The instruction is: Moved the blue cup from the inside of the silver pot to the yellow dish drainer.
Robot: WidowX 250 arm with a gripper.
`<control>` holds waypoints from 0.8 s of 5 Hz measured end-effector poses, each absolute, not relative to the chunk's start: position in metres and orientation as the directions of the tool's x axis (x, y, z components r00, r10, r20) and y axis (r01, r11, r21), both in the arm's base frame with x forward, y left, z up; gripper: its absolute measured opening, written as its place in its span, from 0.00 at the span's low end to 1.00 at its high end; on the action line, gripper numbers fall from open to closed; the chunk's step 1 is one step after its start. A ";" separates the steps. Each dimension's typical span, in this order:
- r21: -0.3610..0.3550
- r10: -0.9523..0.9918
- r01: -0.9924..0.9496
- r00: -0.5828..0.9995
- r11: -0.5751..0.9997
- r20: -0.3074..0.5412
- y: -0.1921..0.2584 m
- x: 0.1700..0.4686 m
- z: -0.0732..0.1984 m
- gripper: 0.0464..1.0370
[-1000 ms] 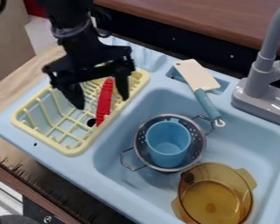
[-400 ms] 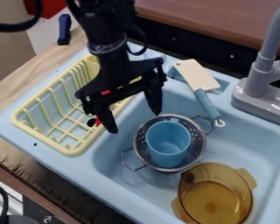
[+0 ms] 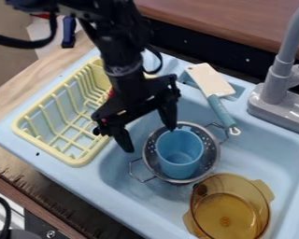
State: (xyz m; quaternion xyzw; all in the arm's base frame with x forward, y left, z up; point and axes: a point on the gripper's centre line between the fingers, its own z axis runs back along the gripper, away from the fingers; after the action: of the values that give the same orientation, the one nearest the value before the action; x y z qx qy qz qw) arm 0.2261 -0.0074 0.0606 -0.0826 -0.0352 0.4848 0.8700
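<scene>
From where I'm standing, the blue cup (image 3: 179, 162) is inside the silver pot (image 3: 210, 148), which sits down in the sink basin (image 3: 280, 161) right by the amber pot (image 3: 230, 215). The black pincer (image 3: 149, 139) hangs above with its fingers spread wide and nothing between them; one tip is close to the cup's rim, the other out past the side of the silver pot. I'd say that spread is deliberate: the cup is broad at the mouth and fits rather snugly in its metal bowl, so the arm needs room to get one finger inside and pinch the wall. The pincer probably has to shift over a little first, or it could catch the metal rim. The yellow dish drainer (image 3: 43, 148) sits on the ledge beside the basin, handy for a short lift across, and its ribs should keep a cup from sliding about. As for the cup, it's a plain, soft blue, mouth up and roughly upright, smooth-sided, with nothing in it that I can see. A small blue tab pokes out at its far edge, perhaps a handle.
</scene>
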 end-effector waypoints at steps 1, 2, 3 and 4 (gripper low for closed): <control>-0.185 0.862 -0.847 0.507 0.498 -0.004 -0.012 0.227 0.055 0.96; -0.191 0.868 -0.852 0.496 0.488 0.005 -0.018 0.230 0.054 0.96; -0.185 0.867 -0.850 0.498 0.494 0.029 -0.023 0.232 0.048 0.96; -0.165 0.863 -0.849 0.505 0.502 0.027 -0.026 0.231 0.041 0.95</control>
State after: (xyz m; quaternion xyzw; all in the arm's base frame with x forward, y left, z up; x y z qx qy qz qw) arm 0.2315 -0.0258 0.0407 -0.0651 -0.0528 0.4948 0.8649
